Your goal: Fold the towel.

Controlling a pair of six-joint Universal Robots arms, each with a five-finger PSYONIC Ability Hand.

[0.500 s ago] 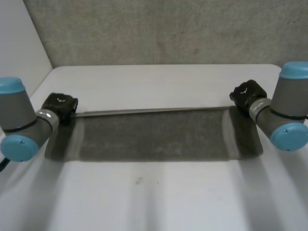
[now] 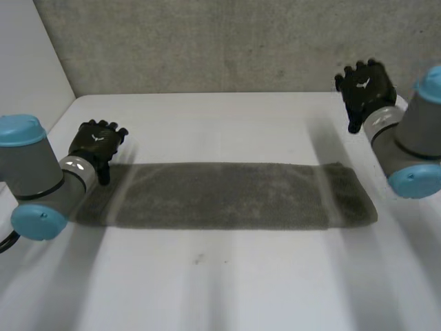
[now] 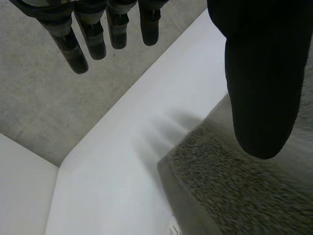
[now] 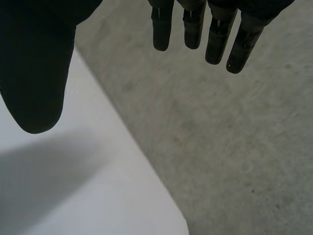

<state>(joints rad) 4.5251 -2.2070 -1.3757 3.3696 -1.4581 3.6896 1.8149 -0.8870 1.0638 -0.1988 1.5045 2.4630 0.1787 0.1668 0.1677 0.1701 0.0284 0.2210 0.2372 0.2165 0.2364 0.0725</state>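
Observation:
The grey towel (image 2: 227, 195) lies flat on the white table (image 2: 220, 276) as a long folded strip, running from one arm to the other. My left hand (image 2: 96, 143) hovers just beyond the towel's far left corner, open, fingers (image 3: 78, 46) straight and holding nothing; the towel corner (image 3: 234, 191) lies below its thumb. My right hand (image 2: 365, 86) is raised above the table's far right corner, well clear of the towel, open with straight fingers (image 4: 215, 39) and nothing between them and the thumb.
Grey floor shows beyond the table's far edge. A white wall panel (image 2: 27, 62) rises at the left. The table's far right corner (image 4: 171, 215) lies under my right hand.
Both hands have let go of the towel's far edge and lifted away. The towel's raised far edge has dropped flat. My right hand rose up and back towards the far right corner.

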